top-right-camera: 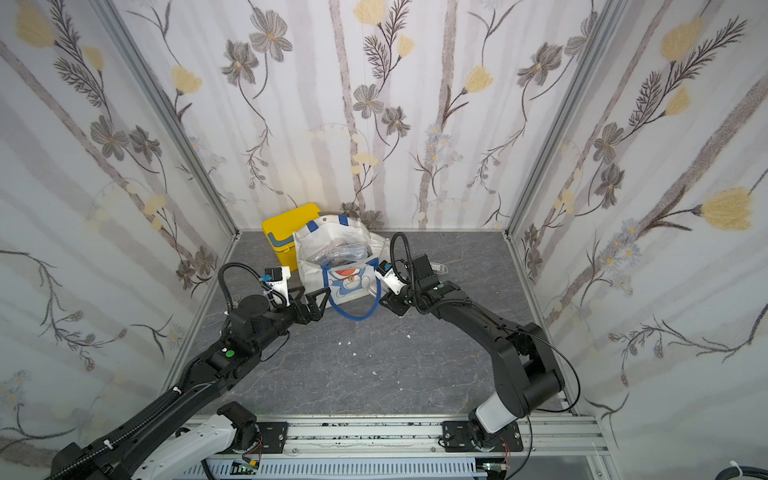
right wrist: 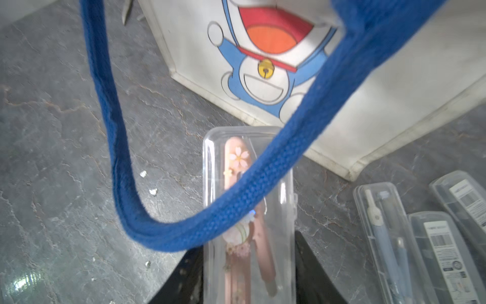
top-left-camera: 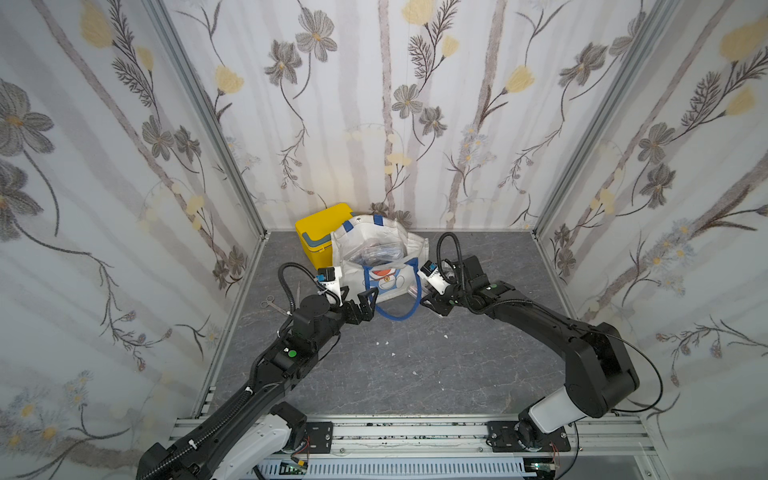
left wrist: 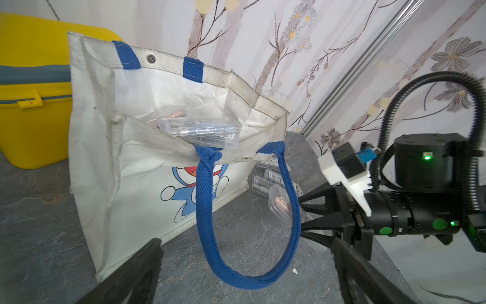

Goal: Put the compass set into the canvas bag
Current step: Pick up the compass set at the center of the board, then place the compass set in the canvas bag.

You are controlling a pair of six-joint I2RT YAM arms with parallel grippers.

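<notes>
The canvas bag (top-left-camera: 376,245) (top-right-camera: 332,249) (left wrist: 147,189) (right wrist: 368,105) stands open at the back, white with blue handles and a cartoon cat on its front. My right gripper (right wrist: 247,265) (top-left-camera: 428,300) (left wrist: 310,213) is shut on a compass set (right wrist: 236,152) (left wrist: 279,201), a clear case holding a pink compass, low by the bag's front right corner. The bag's front handle (right wrist: 263,189) (left wrist: 207,210) hangs across that case in the right wrist view. My left gripper (left wrist: 247,247) (top-left-camera: 368,305) (top-right-camera: 318,301) stands open and empty at the bag's front left, facing the handle loop.
Clear cases (left wrist: 202,129) lie inside the bag. More cased compass sets (right wrist: 389,237) (left wrist: 271,179) lie on the table right of the bag. A yellow plastic box (top-left-camera: 318,232) (left wrist: 31,105) stands behind the bag on its left. Scissors (top-left-camera: 272,303) lie near the left wall.
</notes>
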